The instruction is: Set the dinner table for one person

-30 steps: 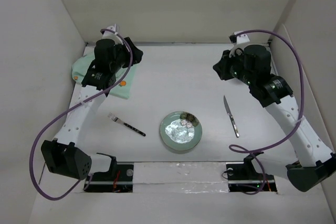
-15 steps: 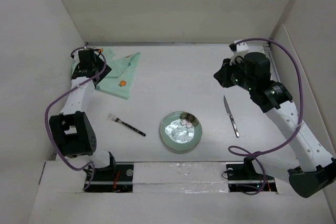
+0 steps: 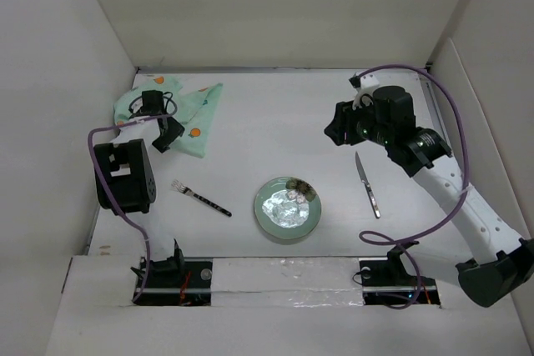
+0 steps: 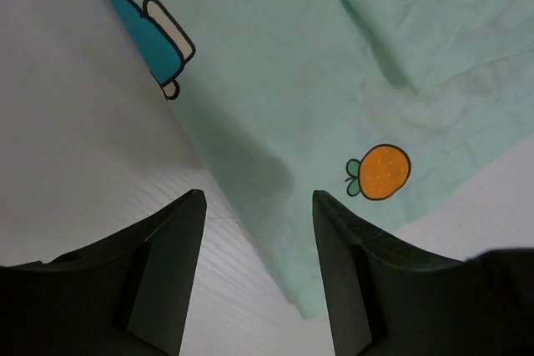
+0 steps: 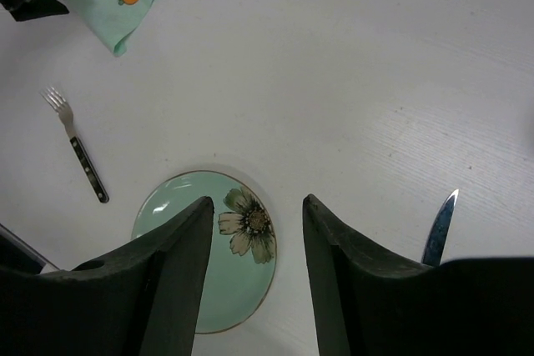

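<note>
While left gripper [image 4: 257,199] is hovering open, empty, over mint-green cartoon-printed cloth placemat [image 4: 334,56], right gripper [image 5: 258,202] is hanging open, empty, round pale-green flowered plate [image 5: 179,277] lying near it on white dinner table [image 3: 275,122].

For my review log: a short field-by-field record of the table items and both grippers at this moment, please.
dinner table: white, walled
plate: green, flower print, near middle
fork: left of the plate, apart, tines pointing away from it
knife: right of the plate, apart, tip toward the far side
placemat: mint green, rumpled, far left, nothing on it
left gripper: fingers open, empty, straddling the placemat's edge
right gripper: fingers open, empty, above the table
</note>
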